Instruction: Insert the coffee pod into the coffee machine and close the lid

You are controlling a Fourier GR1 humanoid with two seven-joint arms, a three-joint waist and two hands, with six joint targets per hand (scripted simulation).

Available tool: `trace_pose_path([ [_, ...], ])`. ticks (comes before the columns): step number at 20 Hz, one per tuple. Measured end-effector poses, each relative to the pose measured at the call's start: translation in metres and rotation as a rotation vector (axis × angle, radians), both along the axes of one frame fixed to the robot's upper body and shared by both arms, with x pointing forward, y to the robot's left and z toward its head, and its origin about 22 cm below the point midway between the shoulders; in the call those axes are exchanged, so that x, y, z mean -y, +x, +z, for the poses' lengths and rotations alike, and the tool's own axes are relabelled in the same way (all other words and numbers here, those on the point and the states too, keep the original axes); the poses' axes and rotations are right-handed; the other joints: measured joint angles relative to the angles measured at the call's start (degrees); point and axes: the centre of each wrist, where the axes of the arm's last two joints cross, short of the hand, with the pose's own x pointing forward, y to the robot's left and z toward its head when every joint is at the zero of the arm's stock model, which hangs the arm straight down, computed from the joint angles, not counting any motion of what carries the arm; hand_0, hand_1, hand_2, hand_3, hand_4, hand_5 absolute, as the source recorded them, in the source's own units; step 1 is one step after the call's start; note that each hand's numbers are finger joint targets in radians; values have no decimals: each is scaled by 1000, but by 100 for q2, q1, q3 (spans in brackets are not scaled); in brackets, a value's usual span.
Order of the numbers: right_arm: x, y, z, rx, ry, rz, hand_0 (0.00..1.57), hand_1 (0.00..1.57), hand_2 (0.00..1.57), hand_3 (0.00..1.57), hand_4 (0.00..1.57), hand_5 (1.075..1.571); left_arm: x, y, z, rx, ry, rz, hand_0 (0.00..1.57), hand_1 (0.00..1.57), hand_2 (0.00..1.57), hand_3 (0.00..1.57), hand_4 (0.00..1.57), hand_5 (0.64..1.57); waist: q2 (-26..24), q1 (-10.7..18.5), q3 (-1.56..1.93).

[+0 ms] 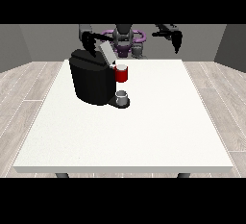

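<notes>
The black coffee machine (90, 81) stands on the white table (144, 131), left of its middle. Its grey lid (106, 52) is tilted up and open. At the machine's front sits a red cylinder (121, 75) with a pale top; I cannot tell whether that top is the coffee pod. A small grey cup (122, 97) rests on the machine's base below it. The hand at the view's left (89, 43) is just behind the lid's upper end, close to it or touching. The hand at the view's right (176, 39) hangs in the air beyond the table's far edge, fingers pointing down and holding nothing.
The robot's torso (124, 38) is behind the table's far edge. Bare tabletop stretches in front and to the right of the machine. Grey walls and a wood floor surround the table.
</notes>
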Motion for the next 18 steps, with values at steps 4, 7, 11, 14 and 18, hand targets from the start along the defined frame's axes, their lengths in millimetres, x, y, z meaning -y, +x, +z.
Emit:
trace_pose_path([
  [4, 0, 7, 5, 21, -15, 15, 0, 0, 0, 0, 0, 1571, -3, -2, 3, 15, 4, 3, 0, 0, 0, 0, 0, 1571, 91, -5, -12],
  [7, -1, 16, 12, 31, -15, 2, 0, 0, 0, 0, 0, 1571, 2, -2, 9, 31, 14, -6, 0, 0, 0, 0, 0, 1571, 178, 81, -12],
  [11, -3, 17, 11, 46, -20, 12, 0, 0, 0, 0, 0, 1571, 0, -7, 6, 24, 22, 9, 0, 0, 0, 0, 0, 1571, 182, 52, -28],
  [14, -6, 20, 15, 81, -30, 16, 0, 0, 0, 0, 0, 1571, 1, -5, 11, 40, 23, -4, 0, 0, 0, 0, 0, 1571, 262, 110, -38],
  [18, -17, 25, 25, 81, -38, 44, 0, 0, 0, 0, 0, 1571, -2, -6, 2, 35, 19, 17, 0, 0, 0, 0, 24, 1571, 306, 28, -18],
])
